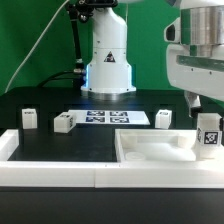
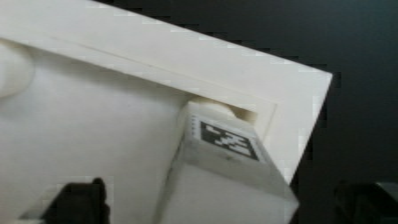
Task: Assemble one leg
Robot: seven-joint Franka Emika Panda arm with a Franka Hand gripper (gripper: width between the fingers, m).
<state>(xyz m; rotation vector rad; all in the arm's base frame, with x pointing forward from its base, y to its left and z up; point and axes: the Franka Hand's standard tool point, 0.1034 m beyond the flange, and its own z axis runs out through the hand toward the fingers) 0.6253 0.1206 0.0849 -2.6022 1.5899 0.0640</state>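
A leg, a stubby white post with a black-and-white tag, stands upright at the near right corner of the large white tray-like piece on the exterior view's right. In the wrist view the leg has its far end in a corner recess of that piece. My gripper sits right above the leg. Its dark fingers stand either side of the leg with gaps showing, so it is open. Three more legs lie on the table.
The marker board lies flat in front of the robot base. A low white frame runs along the table's front and the exterior view's left side.
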